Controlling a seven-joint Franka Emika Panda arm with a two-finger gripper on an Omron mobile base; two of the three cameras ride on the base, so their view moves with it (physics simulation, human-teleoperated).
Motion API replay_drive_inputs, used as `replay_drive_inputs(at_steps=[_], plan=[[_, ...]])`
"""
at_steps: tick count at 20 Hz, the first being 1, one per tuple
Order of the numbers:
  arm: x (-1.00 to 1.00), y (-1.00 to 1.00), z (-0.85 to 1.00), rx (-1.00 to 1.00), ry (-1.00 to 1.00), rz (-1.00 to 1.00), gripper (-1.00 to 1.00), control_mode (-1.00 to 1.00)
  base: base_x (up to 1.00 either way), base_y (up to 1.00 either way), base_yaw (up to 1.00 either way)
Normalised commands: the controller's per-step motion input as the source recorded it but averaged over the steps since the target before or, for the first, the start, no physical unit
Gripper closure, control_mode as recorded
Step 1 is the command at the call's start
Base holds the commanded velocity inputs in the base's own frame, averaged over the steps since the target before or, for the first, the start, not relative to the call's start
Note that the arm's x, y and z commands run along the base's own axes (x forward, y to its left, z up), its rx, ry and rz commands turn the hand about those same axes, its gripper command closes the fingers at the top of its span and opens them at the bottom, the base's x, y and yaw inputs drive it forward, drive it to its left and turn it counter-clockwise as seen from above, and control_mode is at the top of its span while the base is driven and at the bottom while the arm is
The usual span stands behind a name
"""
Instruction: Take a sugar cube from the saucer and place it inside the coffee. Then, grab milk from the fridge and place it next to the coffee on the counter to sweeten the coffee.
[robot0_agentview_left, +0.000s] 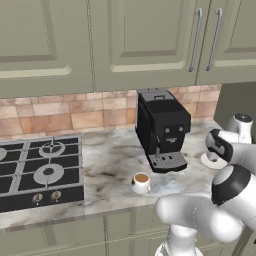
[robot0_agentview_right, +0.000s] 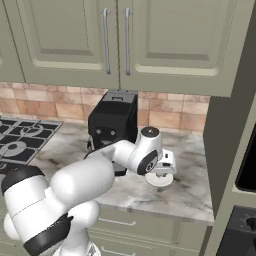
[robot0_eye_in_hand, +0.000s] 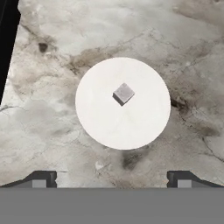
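Note:
The saucer (robot0_eye_in_hand: 131, 129) lies flat on the marble counter (robot0_eye_in_hand: 43, 109), straight below my hand. A small grey-white sugar cube (robot0_eye_in_hand: 123, 93) rests near its middle. My gripper (robot0_eye_in_hand: 111, 181) hangs open above it, fingertips (robot0_eye_in_hand: 41, 179) spread wide and holding nothing. From the right base view, the gripper (robot0_agentview_right: 161, 173) hovers just over the saucer (robot0_agentview_right: 161, 181), right of the coffee machine. The coffee (robot0_agentview_left: 141, 181), a white cup with brown liquid, stands on the counter (robot0_agentview_left: 110, 160) in front of the machine, left of the saucer (robot0_agentview_left: 206, 161). The milk is out of view.
A black coffee machine (robot0_agentview_left: 162, 129) stands against the tiled wall. A black gas hob (robot0_agentview_left: 40, 167) fills the counter's left part. Olive cabinets hang above. A tall olive panel (robot0_agentview_right: 225, 145) and a dark appliance (robot0_agentview_right: 247, 170) close the right side; I cannot tell whether that is the fridge.

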Motion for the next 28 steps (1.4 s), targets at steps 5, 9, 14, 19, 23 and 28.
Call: replay_drive_inputs(at_steps=[5, 9, 14, 19, 23, 28], plan=[[0.18, 0.00, -0.14, 0.02, 0.00, 0.00, -1.00, -1.00, 0.00, 0.00, 0.00], [0.15, 0.00, -0.14, 0.04, 0.00, 0.00, -1.00, -1.00, 0.00, 0.00, 0.00], [0.13, 0.00, -0.12, 0.03, 0.00, 0.00, -1.00, -1.00, 0.00, 0.00, 0.00], [0.10, -0.02, -0.08, 0.00, 0.00, 0.00, -1.00, -1.00, 0.00, 0.00, 0.00], [0.03, -0.03, -0.08, 0.00, 0.00, 0.00, -1.00, -1.00, 0.00, 0.00, 0.00], [0.04, -0.01, -0.13, 0.00, 0.00, 0.00, -1.00, -1.00, 0.00, 0.00, 0.00]])
